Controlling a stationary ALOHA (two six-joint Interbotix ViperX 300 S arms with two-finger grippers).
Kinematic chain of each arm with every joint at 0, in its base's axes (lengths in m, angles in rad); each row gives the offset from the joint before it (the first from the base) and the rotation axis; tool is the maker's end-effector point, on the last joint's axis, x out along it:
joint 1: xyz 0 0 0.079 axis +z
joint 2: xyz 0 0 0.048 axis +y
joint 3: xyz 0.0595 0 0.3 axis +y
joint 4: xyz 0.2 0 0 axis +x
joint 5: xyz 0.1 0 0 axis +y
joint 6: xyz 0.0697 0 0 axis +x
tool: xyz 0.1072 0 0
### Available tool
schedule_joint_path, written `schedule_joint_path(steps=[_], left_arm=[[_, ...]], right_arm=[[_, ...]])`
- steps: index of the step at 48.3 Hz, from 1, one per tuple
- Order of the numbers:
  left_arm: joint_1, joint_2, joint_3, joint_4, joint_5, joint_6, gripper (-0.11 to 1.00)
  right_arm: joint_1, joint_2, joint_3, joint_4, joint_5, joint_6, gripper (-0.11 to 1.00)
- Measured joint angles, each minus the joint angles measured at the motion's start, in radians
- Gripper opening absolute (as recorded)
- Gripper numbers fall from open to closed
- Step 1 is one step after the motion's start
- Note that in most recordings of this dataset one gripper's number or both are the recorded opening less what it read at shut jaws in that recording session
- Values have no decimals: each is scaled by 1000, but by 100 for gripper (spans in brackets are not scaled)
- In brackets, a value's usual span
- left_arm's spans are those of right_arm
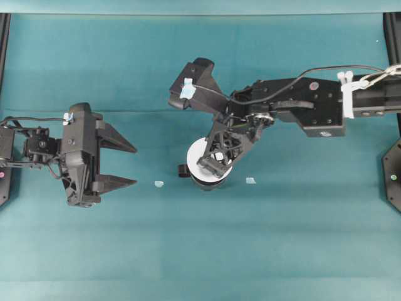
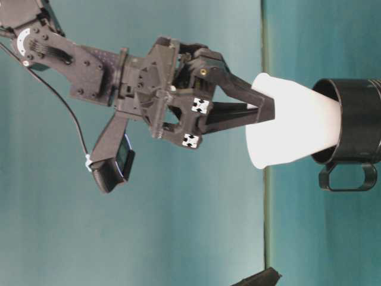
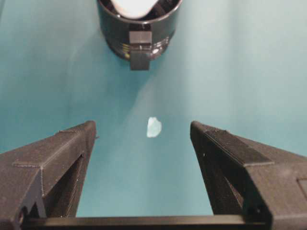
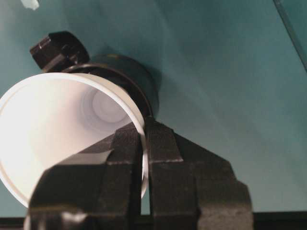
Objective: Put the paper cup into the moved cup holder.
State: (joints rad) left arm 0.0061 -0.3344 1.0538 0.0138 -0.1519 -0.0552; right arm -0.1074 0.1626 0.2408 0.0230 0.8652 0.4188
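The white paper cup [image 2: 297, 122] stands with its base down inside the mouth of the glossy black cup holder [image 2: 357, 119], most of its wall still above the holder's rim. My right gripper [image 4: 145, 127] is shut on the cup's rim, one finger inside and one outside. From overhead, the paper cup [image 1: 196, 155] and cup holder [image 1: 184, 170] lie mid-table under the right gripper [image 1: 216, 164]. My left gripper [image 1: 131, 164] waits open to their left, apart from them. In the left wrist view the left gripper [image 3: 142, 133] is empty, facing the cup holder [image 3: 139, 33].
Two small pale tape scraps lie on the teal cloth, one [image 1: 159, 184] between the left gripper and the holder, the other [image 1: 250, 180] right of the holder. Black frame posts [image 1: 393, 31] stand at the table's far corners.
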Motion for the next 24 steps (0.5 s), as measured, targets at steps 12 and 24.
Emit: schedule_joint_path(steps=[12,24], left_arm=[[0,0,0,-2,0,0,81],[0,2,0,0,0,0,81]], right_arm=[[3,25,3,2,-8,0,3],[14,32,9,2,-18,0,3]])
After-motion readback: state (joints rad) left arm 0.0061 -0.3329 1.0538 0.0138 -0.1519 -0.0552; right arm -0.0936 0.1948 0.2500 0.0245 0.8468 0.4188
